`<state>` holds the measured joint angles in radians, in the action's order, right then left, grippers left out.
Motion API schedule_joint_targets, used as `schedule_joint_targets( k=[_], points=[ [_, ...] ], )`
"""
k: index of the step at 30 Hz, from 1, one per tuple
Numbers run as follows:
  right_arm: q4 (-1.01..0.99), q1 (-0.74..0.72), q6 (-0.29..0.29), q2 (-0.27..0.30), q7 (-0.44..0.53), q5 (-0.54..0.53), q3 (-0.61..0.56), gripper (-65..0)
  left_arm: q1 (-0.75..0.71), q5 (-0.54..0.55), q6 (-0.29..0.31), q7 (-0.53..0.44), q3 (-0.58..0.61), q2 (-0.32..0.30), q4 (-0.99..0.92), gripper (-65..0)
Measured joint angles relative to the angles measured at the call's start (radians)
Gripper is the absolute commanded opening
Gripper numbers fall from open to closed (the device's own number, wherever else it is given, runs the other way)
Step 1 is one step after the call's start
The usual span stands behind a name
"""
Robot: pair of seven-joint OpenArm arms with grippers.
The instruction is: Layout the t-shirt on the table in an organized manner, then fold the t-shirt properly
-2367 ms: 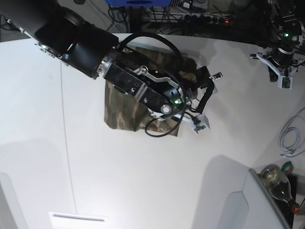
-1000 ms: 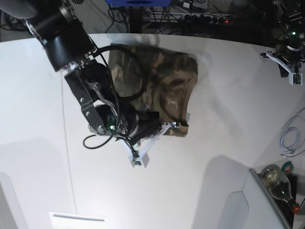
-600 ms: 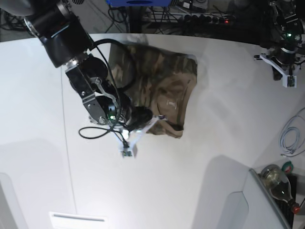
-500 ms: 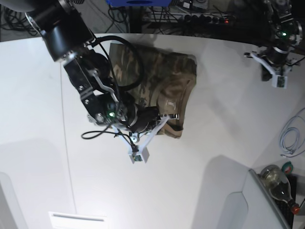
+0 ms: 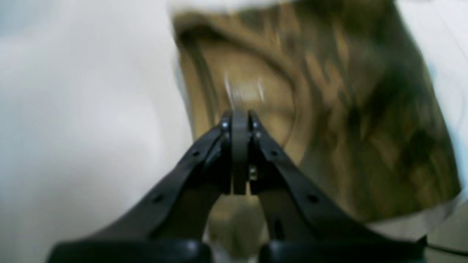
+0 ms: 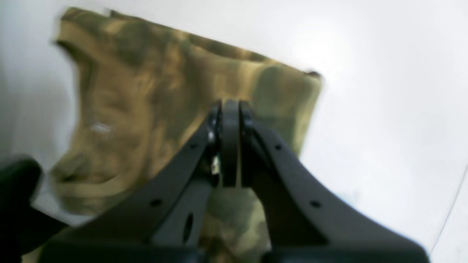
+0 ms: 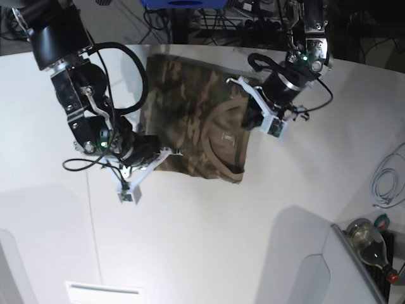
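Flanking one t-shirt (image 7: 193, 130): two closed end effectors.

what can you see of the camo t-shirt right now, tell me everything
The t-shirt is soft cloth in olive, brown and tan camouflage, lying on the white table toward its far side as a folded, roughly rectangular bundle, slightly rumpled. Its tan collar curves on top, with a small pale neck label inside. The right pincer sits at its near-left edge and the left pincer at its right edge, both with jaws together; whether either pinches cloth is unclear.
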<state>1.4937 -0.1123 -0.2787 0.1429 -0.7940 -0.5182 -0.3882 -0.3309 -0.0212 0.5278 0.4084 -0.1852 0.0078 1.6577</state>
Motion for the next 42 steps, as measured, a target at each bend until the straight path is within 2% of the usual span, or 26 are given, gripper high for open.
schedule_joint_targets(
  k=[5,8,11,15,18,21,25,27,29,33,35,39,42],
  points=[
    [-0.177,-0.034,0.005,0.002,0.081,-0.005,0.003,-63.6,0.046,0.004,-0.007,0.000,-0.008,-0.048,-0.144,-65.0],
    [-0.201,-0.036,0.003,0.003,0.084,-0.001,0.003,-63.6,0.057,0.006,-0.046,0.000,-0.008,-0.056,-0.158,-65.0],
    [-0.062,-0.006,-0.002,0.008,0.048,0.004,0.004,-63.6,0.055,0.006,-0.053,0.007,-0.008,-0.053,-0.116,-65.0],
    [0.216,0.085,0.000,0.012,-0.049,-0.002,0.016,-63.6,0.045,0.010,-0.053,0.005,-0.008,-0.052,0.000,-65.0],
    [0.290,0.168,-0.001,0.021,-0.085,0.002,0.015,-63.6,0.013,0.014,-0.053,0.000,0.005,-0.055,0.060,-65.0],
    [0.229,0.219,0.004,0.016,-0.055,-0.001,0.008,-63.6,0.012,0.010,-0.056,0.000,0.041,-0.045,0.008,-65.0],
    [0.054,0.198,0.003,0.014,0.049,-0.002,-0.034,-63.6,0.060,0.014,-0.051,-0.003,0.048,-0.040,-0.160,-65.0],
    [0.027,0.196,0.002,0.017,0.059,-0.004,-0.039,-63.6,0.079,0.010,-0.054,0.005,0.044,-0.049,-0.216,-65.0],
    [0.062,0.208,-0.003,0.018,0.052,0.003,-0.039,-63.6,0.073,0.011,-0.052,0.006,0.028,-0.053,-0.190,-65.0],
    [0.235,0.269,0.003,0.019,0.051,-0.009,0.016,-63.6,0.066,0.126,-0.049,0.008,-0.037,-0.051,-0.068,-65.0],
    [0.292,0.291,0.003,0.019,0.054,0.002,0.063,-63.6,0.078,0.180,-0.049,0.018,-0.064,-0.071,-0.020,-65.0],
    [0.332,0.324,0.002,0.055,0.058,0.000,0.153,-63.5,0.114,0.290,-0.053,0.166,-0.073,-0.122,-0.018,-65.0],
    [0.332,0.332,0.002,0.068,0.059,-0.009,0.212,-63.5,0.172,0.391,-0.052,0.177,-0.067,-0.128,-0.072,-65.0]
  ],
)
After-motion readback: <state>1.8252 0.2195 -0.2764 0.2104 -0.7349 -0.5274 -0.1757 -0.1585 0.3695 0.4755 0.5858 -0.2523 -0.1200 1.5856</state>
